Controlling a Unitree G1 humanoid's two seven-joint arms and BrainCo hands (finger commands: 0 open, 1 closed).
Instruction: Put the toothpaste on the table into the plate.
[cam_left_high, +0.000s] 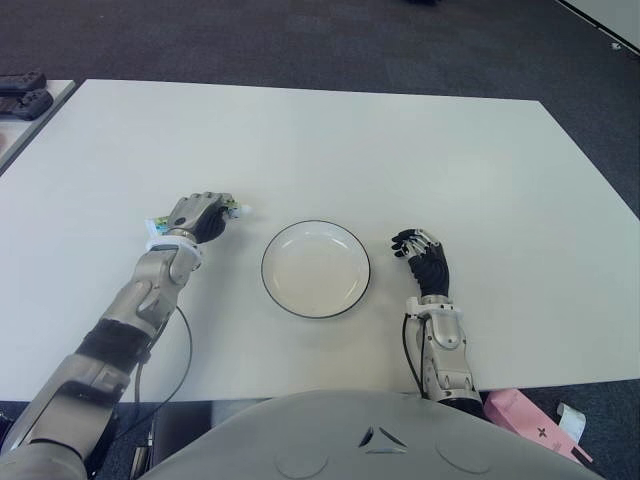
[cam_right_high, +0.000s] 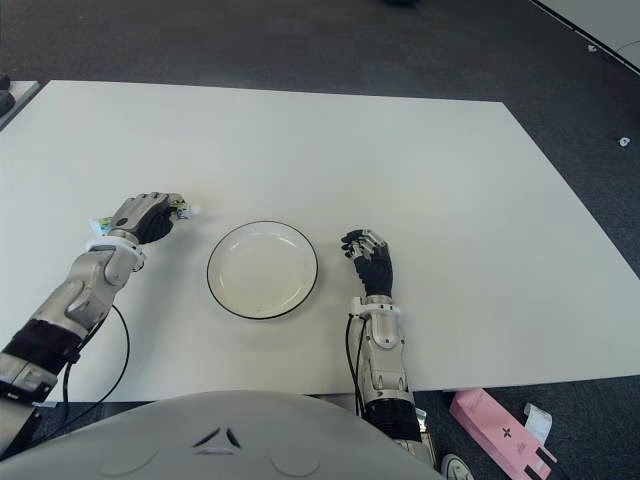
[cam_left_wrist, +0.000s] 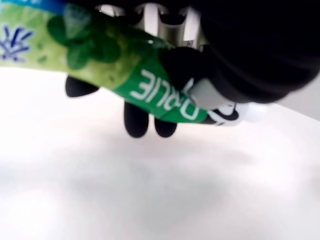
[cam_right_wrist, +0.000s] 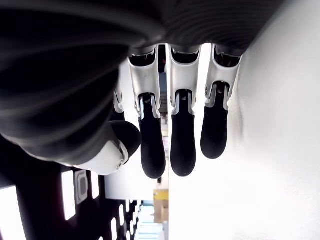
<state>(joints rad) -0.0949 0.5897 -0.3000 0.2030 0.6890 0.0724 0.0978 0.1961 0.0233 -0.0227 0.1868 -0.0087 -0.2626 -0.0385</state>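
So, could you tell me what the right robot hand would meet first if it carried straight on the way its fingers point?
Probably nothing. The right robot hand, empty, points away from the robot across the bare table; the plate sits to its left, outside that line.

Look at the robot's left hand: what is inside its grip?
The left hand is closed around the green toothpaste tube, left of the plate. The cap end and tail end stick out; the fingers cover the tube's middle in the eye views.
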